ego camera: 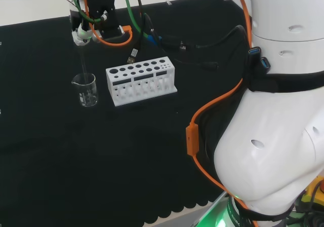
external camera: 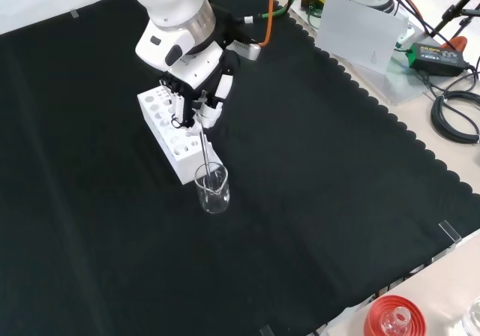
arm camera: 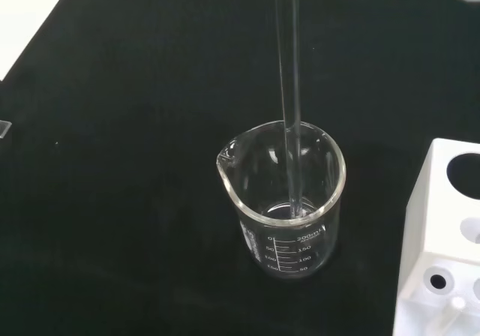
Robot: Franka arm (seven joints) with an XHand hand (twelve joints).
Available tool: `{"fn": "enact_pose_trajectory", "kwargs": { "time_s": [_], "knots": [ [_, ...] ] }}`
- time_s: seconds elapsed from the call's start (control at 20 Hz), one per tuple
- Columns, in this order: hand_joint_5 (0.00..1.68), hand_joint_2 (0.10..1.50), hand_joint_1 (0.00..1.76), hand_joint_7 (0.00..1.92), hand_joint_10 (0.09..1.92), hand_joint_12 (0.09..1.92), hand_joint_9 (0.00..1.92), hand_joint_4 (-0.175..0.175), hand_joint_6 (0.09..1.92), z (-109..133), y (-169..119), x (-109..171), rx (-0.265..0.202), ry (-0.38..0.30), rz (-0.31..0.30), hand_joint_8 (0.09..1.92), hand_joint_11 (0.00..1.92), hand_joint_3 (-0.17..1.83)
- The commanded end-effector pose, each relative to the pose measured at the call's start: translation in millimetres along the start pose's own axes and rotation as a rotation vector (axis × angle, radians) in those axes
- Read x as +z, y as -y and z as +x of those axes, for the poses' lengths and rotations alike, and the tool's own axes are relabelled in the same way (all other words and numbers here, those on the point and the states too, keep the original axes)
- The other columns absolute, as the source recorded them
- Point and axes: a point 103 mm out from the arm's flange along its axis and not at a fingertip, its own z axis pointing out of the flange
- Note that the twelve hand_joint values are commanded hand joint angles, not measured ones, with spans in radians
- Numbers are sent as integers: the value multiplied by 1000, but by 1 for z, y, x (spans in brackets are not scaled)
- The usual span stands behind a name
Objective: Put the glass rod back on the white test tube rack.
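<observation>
my hand (external camera: 201, 105) pinches the glass rod (arm camera: 289, 88) upright by its top, tip down inside the beaker (arm camera: 285, 201). in the front view the white rack (external camera: 166, 130) sits at the beaker's eleven o'clock, so i'd lift clear first.

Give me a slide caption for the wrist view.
Glass rod held upright with its lower end inside the clear beaker, white test tube rack alongside.

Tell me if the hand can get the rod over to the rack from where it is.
Probably yes. The hand holds the rod upright, its lower end inside the beaker. The rack stands right beside, holes open on top. The rod must lift clear of the beaker rim first.
</observation>
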Motion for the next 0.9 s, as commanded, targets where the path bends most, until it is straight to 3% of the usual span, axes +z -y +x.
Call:
{"fn": "enact_pose_trajectory", "kwargs": {
  "time_s": [0.05,0.9],
  "knots": [
    [1039,1077,1307,1267,378,643,1771,-175,671,0,1,-1,-3,-7,-3,797,1573,-77],
    [1039,1075,1307,1268,379,644,1770,-175,672,-1,10,-7,-9,-26,-28,795,1573,-73]
  ]
}}
